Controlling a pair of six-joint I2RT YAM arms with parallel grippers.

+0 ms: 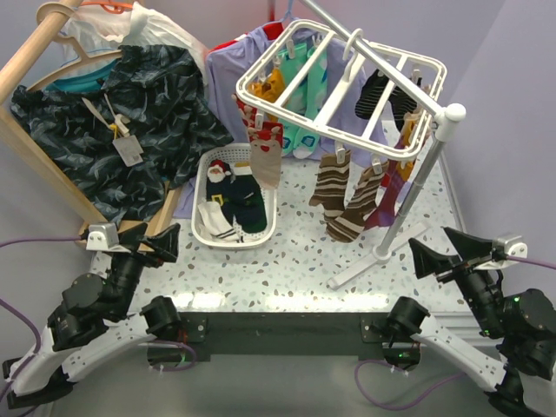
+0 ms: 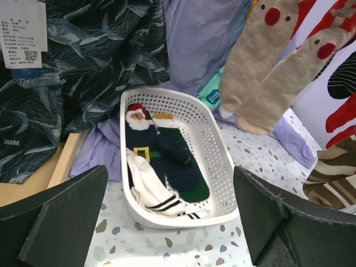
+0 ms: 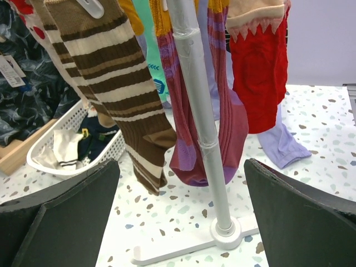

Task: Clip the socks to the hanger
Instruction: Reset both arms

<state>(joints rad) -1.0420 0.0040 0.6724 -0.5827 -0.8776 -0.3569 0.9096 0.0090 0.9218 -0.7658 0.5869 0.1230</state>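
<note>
Lilac walls (image 1: 521, 52); speckled terrazzo tabletop (image 1: 295, 261); wooden rail (image 1: 26, 59) left.

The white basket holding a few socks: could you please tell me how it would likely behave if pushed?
The white basket looks like thin perforated plastic holding a few loose socks, so it is probably light and should slide easily on the speckled table. Its low, wide shape makes tipping unlikely, though a push at one end may spin it.

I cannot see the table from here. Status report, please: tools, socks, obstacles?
Left tool open, empty; right tool open, empty. Brown striped socks and maroon sock hang from hanger. Stand pole ahead of right tool.
</note>
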